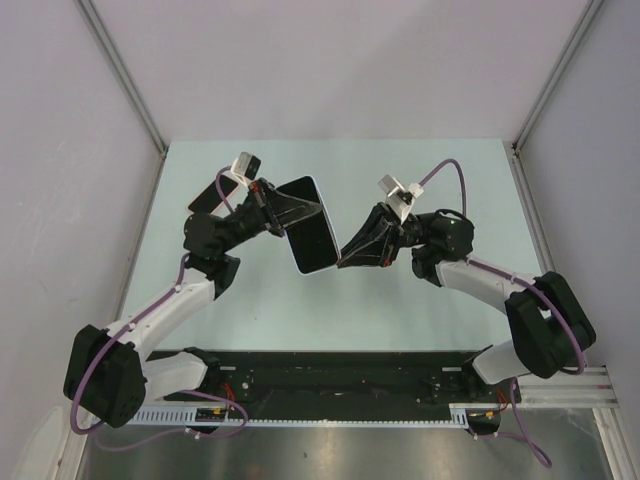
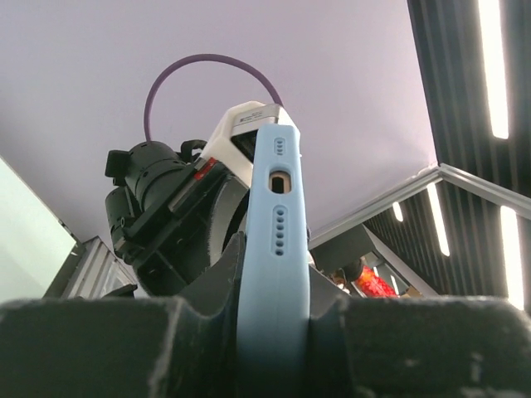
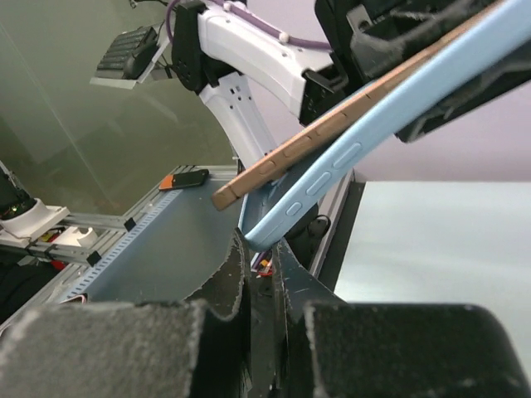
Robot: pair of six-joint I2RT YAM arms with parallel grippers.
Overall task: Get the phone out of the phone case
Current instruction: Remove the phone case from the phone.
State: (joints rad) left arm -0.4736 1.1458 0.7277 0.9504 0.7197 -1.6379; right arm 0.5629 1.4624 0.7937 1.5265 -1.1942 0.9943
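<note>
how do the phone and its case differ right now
Colour: the phone shows a tan edge, the case is light blue.
Shape: the phone runs straight, while the case's near corner bends away from it.
Grip: the right gripper pinches only the case's corner; the phone's corner there is free.
Shared: both are clamped at the other end in the left gripper, up off the table.
</note>
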